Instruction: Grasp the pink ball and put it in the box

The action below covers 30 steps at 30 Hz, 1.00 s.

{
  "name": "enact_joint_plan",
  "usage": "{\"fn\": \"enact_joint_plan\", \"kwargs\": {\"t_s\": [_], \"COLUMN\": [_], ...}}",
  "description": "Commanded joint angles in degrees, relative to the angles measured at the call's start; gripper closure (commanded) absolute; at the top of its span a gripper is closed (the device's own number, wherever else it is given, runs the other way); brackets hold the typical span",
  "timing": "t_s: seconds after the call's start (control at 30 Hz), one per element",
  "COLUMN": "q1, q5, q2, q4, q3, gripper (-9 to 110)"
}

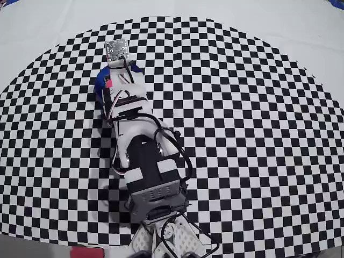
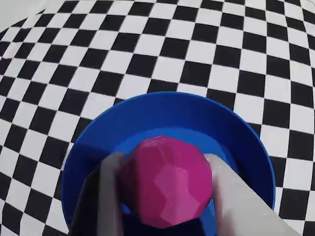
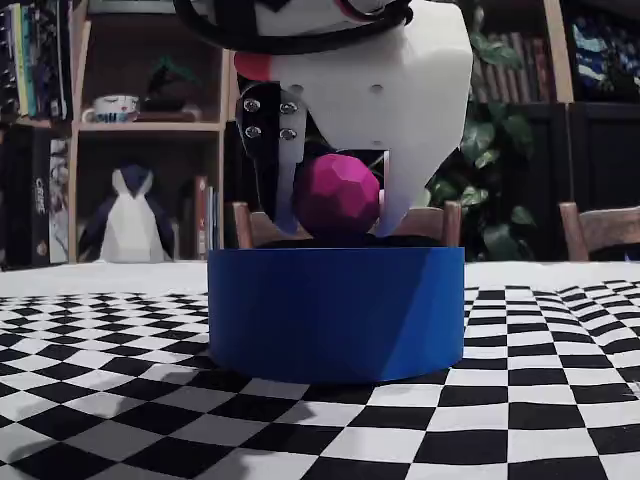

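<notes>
The pink ball (image 2: 167, 183) is a faceted magenta sphere, and my gripper (image 2: 165, 160) is shut on it, a grey finger (image 2: 109, 196) pressing on each side. In the fixed view the ball (image 3: 338, 195) hangs just above the rim of the box (image 3: 335, 310), a round blue tub, with the gripper (image 3: 338, 232) straight over its opening. In the wrist view the box (image 2: 167, 101) lies directly beneath the ball. In the overhead view only slivers of the box (image 1: 101, 85) show under the wrist; the ball is hidden there.
A black-and-white checkered mat (image 1: 242, 107) covers the table, with plain white cloth (image 1: 43, 27) beyond its curved far edge. The arm (image 1: 145, 161) reaches from the near edge towards the far left. Shelves and chairs stand behind the table in the fixed view.
</notes>
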Motion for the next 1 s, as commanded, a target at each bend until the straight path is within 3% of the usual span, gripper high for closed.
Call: {"fn": "enact_joint_plan", "kwargs": {"t_s": [0.0,0.9,0.97], "q1": [0.4,0.4,0.4], "q5": [-0.4,-0.4,-0.4], "q2": [0.6,0.6,0.6], "q4": [-1.1,-1.8,-1.8], "q3": [-0.3,-0.4,-0.3], "gripper": [101,101,91]}}
